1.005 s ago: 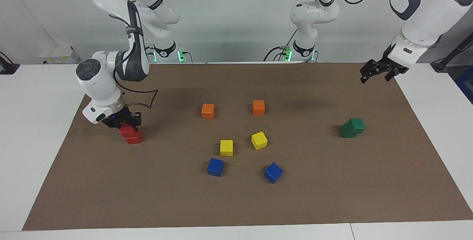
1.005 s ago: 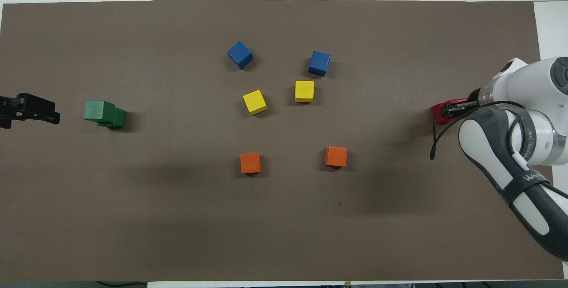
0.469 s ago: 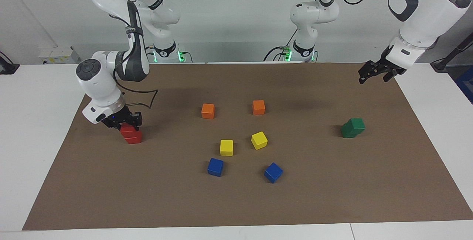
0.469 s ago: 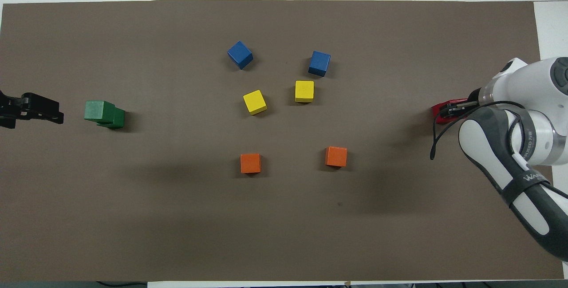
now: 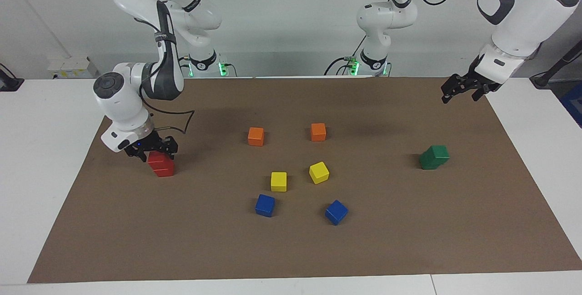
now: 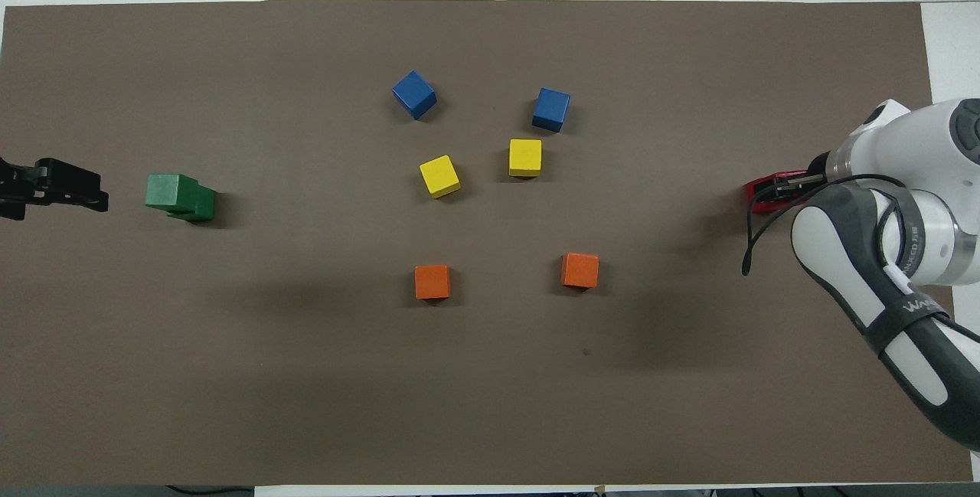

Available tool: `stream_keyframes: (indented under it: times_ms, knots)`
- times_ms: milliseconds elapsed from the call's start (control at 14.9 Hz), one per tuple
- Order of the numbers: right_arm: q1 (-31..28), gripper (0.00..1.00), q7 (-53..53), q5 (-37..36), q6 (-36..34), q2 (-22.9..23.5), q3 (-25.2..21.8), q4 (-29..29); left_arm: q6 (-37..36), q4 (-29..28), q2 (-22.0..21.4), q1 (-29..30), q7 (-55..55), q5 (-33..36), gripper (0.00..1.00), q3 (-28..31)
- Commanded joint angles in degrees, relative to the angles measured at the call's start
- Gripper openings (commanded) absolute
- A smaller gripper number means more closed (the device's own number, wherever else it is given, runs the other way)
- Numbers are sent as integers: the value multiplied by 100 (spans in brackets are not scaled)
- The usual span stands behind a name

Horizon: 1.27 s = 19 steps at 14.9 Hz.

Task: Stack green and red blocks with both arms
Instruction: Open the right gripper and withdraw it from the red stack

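Two red blocks (image 5: pixel 162 166) stand stacked at the right arm's end of the mat. Only an edge of them (image 6: pixel 759 196) shows in the overhead view. My right gripper (image 5: pixel 152 150) is open just over the top red block, its fingers spread at the block's upper corners; in the overhead view the gripper (image 6: pixel 782 191) covers the stack. Two green blocks (image 5: pixel 434 157) sit stacked at the left arm's end, the top one (image 6: pixel 163 191) shifted off-centre on the lower one (image 6: pixel 199 204). My left gripper (image 5: pixel 467 89) is open and empty, up in the air over the mat's end, also in the overhead view (image 6: pixel 57 189).
In the middle of the brown mat (image 5: pixel 409 222) lie two orange cubes (image 5: pixel 256 136) (image 5: pixel 318 132), two yellow cubes (image 5: pixel 278 181) (image 5: pixel 318 172) and two blue cubes (image 5: pixel 265 205) (image 5: pixel 336 212), all apart from both stacks.
My right gripper has lifted slightly off the top red block, which stays on the lower one. My left gripper has shifted a little. The blocks have not moved.
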Motion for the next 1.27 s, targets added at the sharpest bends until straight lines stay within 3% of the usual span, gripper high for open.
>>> stream_keyframes:
  times_ms: [0,268,737,1206]
  knots:
    - [-21,100,315,27,-23,-75,68,254,93,142,87,-160,-81,191,100,-163]
    - [111,100,553,36,-1137,-391,191,1115,199,55,34,-249,-170,147,100,-146]
    - [111,100,335,141,-2526,-1402,271,1196,208,28,25,-258,-143,138,100,-94]
    - [111,100,298,150,-2677,-1640,305,1240,173,45,17,-302,-170,120,100,-93]
